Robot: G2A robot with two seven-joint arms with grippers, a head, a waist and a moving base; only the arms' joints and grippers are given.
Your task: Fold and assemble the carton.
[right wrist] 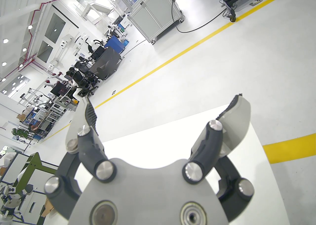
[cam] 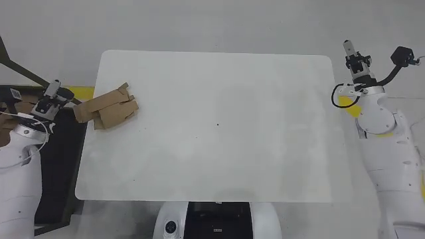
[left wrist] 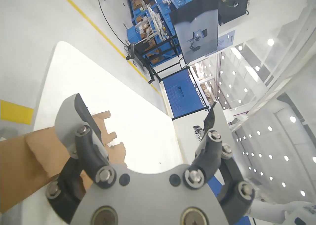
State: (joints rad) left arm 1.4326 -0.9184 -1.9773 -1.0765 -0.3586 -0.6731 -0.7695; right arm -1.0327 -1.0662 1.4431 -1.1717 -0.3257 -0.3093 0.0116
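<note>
A flat brown carton (cam: 109, 110) lies at the left edge of the white table (cam: 219, 159), partly hanging over that edge. My left gripper (cam: 53, 93) sits just off the table's left side, beside the carton and apart from it. In the left wrist view the left gripper (left wrist: 145, 110) is open, with the carton (left wrist: 32, 152) below one of its fingers (left wrist: 74, 114) and nothing between them. My right gripper (cam: 352, 52) is off the table's far right corner. It stands open and empty in the right wrist view (right wrist: 163, 105), above the table corner (right wrist: 158, 137).
A dark bin (cam: 60, 166) stands on the floor left of the table, with more brown cardboard (cam: 10, 116) by it. Yellow floor tape (cam: 352, 106) runs near the right arm. The table's middle and right side are bare white surface.
</note>
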